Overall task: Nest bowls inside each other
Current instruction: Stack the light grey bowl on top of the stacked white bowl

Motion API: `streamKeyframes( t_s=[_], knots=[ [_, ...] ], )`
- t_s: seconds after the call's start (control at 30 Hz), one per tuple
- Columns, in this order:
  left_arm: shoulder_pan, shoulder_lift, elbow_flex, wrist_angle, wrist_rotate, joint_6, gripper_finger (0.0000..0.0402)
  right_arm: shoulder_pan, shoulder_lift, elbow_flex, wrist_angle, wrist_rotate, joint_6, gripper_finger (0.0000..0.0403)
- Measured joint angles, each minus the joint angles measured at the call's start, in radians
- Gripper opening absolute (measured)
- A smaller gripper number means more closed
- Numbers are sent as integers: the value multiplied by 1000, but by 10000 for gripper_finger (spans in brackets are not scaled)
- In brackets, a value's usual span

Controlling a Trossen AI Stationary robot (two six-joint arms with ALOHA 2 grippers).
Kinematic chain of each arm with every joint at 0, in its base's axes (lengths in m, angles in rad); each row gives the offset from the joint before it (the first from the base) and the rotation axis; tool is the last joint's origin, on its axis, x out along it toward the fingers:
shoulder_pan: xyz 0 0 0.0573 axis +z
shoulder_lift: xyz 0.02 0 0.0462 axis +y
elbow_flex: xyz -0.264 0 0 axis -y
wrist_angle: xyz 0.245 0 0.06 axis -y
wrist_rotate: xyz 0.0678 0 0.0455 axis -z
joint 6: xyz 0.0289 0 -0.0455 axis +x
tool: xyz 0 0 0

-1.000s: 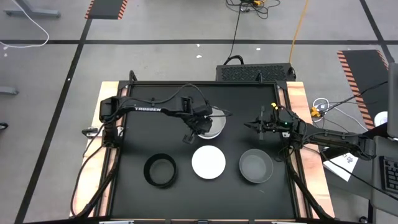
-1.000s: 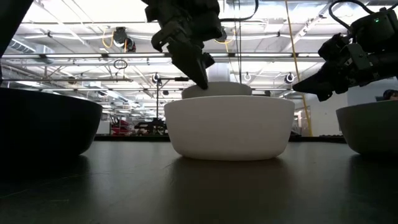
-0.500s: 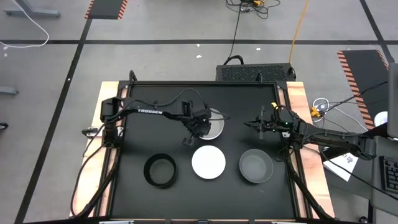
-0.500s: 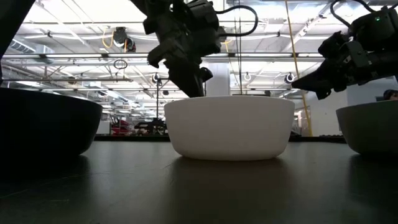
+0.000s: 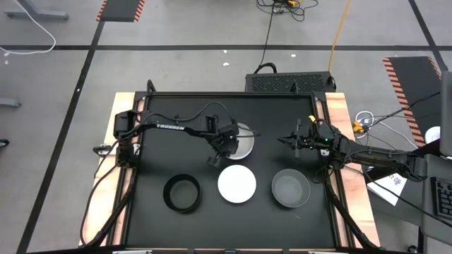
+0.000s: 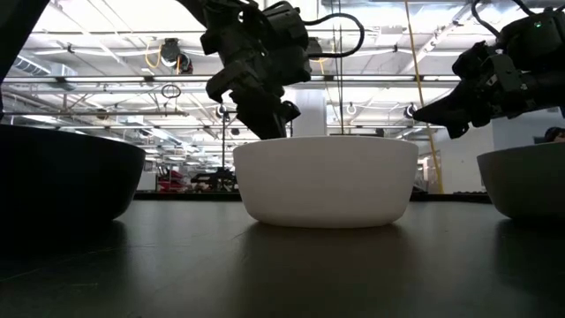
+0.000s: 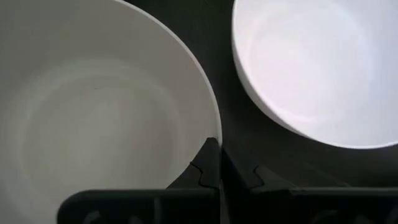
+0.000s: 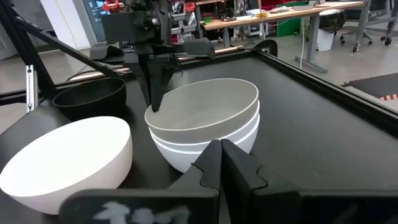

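Note:
A stack of white bowls (image 5: 244, 141) stands mid-table, and its top bowl (image 8: 205, 102) sits a little tilted on the ones below. My left gripper (image 5: 224, 146) is at the stack's left-near side, shut on that top bowl. In a near row rest a black bowl (image 5: 182, 192), a single white bowl (image 5: 236, 183) and a grey bowl (image 5: 291, 188), each on its base. My right gripper (image 5: 295, 141) hovers shut above the table, right of the stack, and touches nothing. The low view hides the stack behind the single white bowl (image 6: 325, 181). My left gripper pinches the top bowl's rim (image 7: 213, 134) on the side toward the table's left-near corner, one finger inside the bowl and one outside. The fingers (image 8: 152, 93) come from above, pointing down. The bowl sits inside the stack, slightly tilted.
The table's raised black rim (image 5: 321, 127) runs close behind my right gripper. Bare table lies along the far side and to the left of the stack. The single white bowl (image 7: 311, 68) stands just near of the stack.
My left gripper has moved down with the white bowl. A second ago the bowl showed above the near white bowl's rim in the low view; now it has sunk into the stack and is hidden behind that bowl. The right arm has kept still.

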Motion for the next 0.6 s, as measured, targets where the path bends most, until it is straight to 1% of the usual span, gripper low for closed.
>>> streamKeyframes(
  t_s=[0.27,0.6],
  knots=[
    [5,2,39,-93,77,18,0,0,0,0,0,0,0,0],
    [11,2,41,-75,80,6,0,0,0,0,0,0,1,0]
  ],
)
